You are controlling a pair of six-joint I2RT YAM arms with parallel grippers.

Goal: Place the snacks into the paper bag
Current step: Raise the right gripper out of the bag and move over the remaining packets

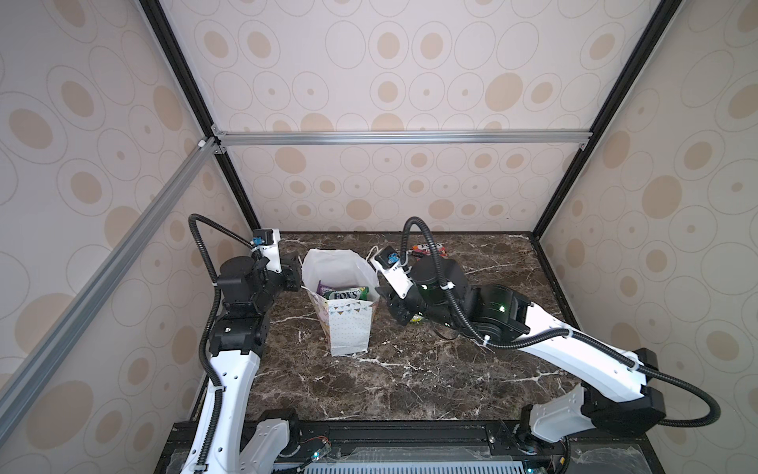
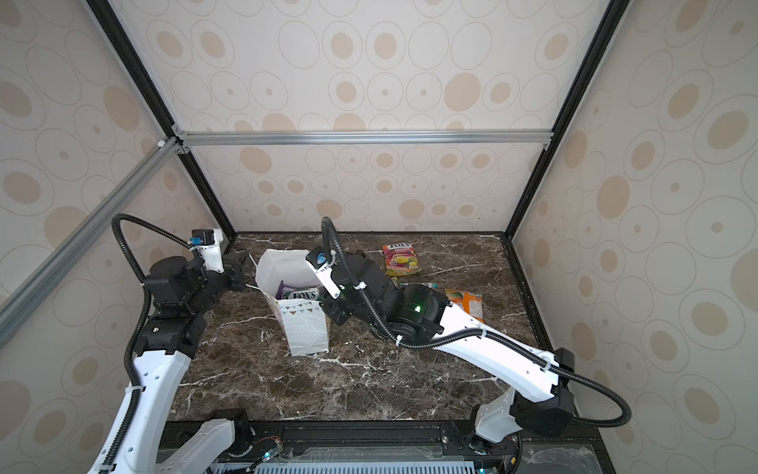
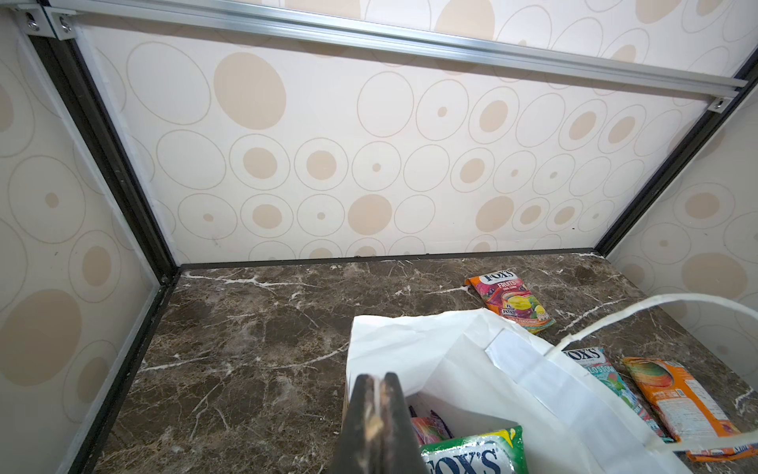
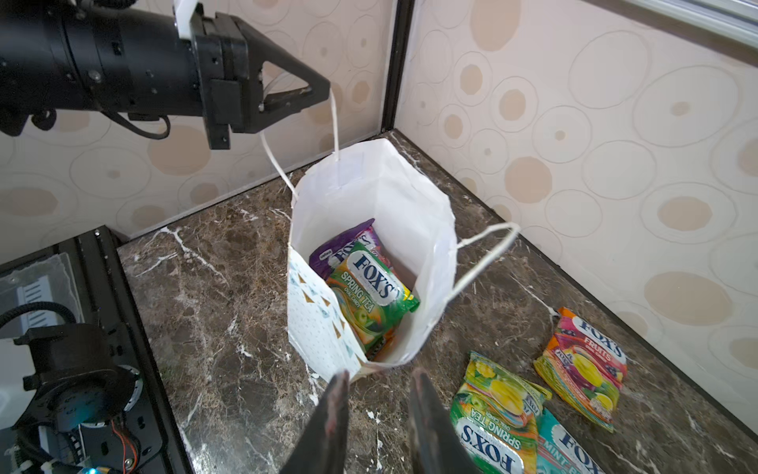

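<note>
The white paper bag (image 1: 348,324) (image 2: 305,328) stands upright and open mid-table. In the right wrist view, my left gripper (image 4: 324,88) is shut on one white cord handle (image 4: 335,123), lifted above the bag. Its jaws (image 3: 378,376) are pressed together on the cord. Inside the bag lie a green snack pouch (image 4: 371,295) and a purple one (image 4: 340,250). My right gripper (image 4: 379,381) hangs open and empty beside the bag's right side. On the table to the right lie a yellow-green pouch (image 4: 496,414), a teal one (image 4: 570,447), an orange-pink one (image 2: 401,258) and an orange one (image 2: 467,303).
Patterned enclosure walls with black posts close in the back and both sides of the marble table (image 1: 410,377). A black rail (image 1: 410,431) with both arm bases runs along the front edge. The bag's second handle (image 4: 488,250) droops loose toward the right.
</note>
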